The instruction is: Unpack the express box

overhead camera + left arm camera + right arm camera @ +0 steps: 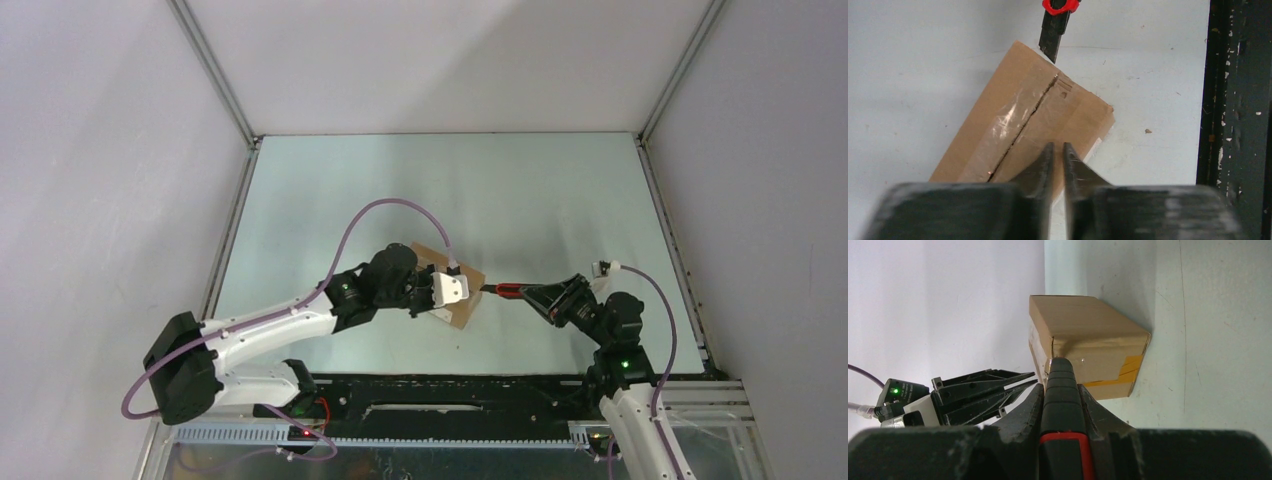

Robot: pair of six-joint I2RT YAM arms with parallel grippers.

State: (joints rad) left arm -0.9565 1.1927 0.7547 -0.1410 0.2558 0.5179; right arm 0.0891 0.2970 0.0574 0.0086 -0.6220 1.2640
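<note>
I see a pale green table (450, 190) inside grey walls (100, 150). The box (1013, 105) sits mid-table, taped seam slit, contents hidden. Left gripper (1058, 146) is pinched shut, empty, over it; right gripper (1060, 390) clamps the knife (1053, 35).

- You are working in a robotics lab cell, not a home or a shop: plain white panels (90, 150) close it in on three sides.
- Bare aluminium frame rails (215, 70) run up the corners.
- The left arm (270, 330) and right arm (635, 410) stand bolted at the near edge of a pale green table (540, 190).
- A slotted cable duct (430, 437) and purple cables (410, 202) serve your rig.
</note>
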